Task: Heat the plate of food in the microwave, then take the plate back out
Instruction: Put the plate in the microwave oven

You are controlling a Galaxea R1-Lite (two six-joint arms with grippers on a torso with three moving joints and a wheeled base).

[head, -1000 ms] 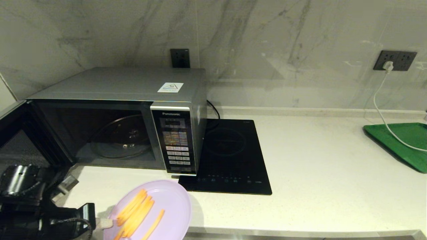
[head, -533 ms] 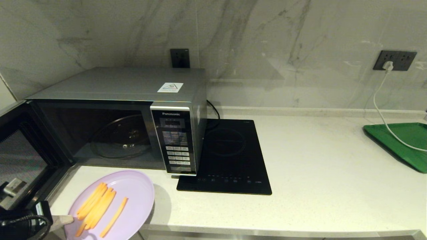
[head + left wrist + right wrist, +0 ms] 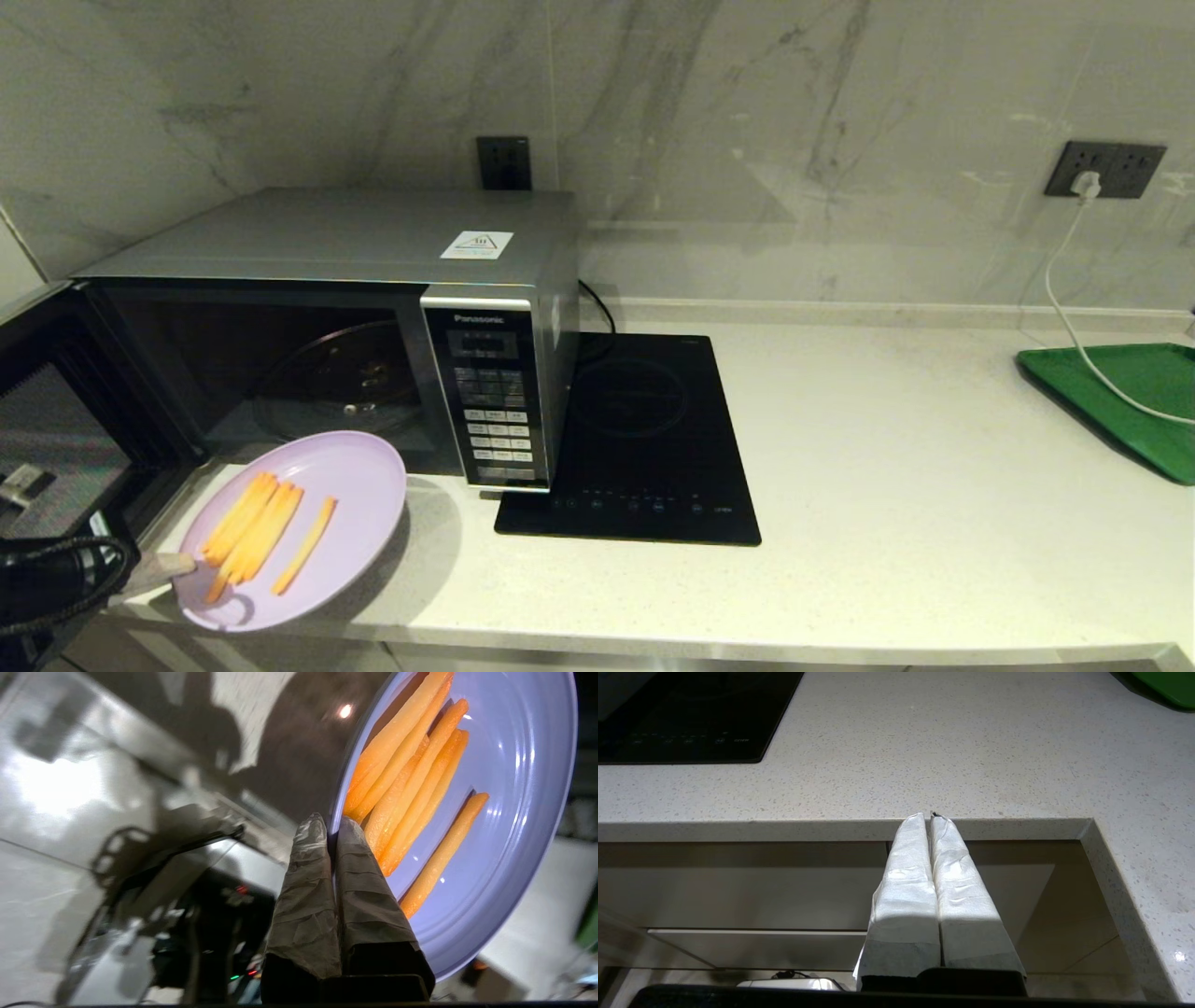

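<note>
I see the left gripper [image 3: 332, 823] pinching the rim of the plate of food [image 3: 355, 485], held over the pale speckled counter [image 3: 887, 523] just in front of the microwave [image 3: 355, 280], whose door [image 3: 56, 411] stands open. A black induction hob [image 3: 644, 439] sits beside it; a green tray [image 3: 1130, 392] lies far right below the marble wall [image 3: 794, 140]. My right gripper [image 3: 930, 816] stays pressed together, higher than the counter top.

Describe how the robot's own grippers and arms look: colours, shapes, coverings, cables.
Both grippers have two long, tapering fingers wrapped in wrinkled tape-like covering, mounted on black bases. The left gripper has fingers that look grey-brown in shadow; the right gripper has fingers that look white. In the head view, the left arm is black, with a black cable looping over it. No markings are readable.
</note>
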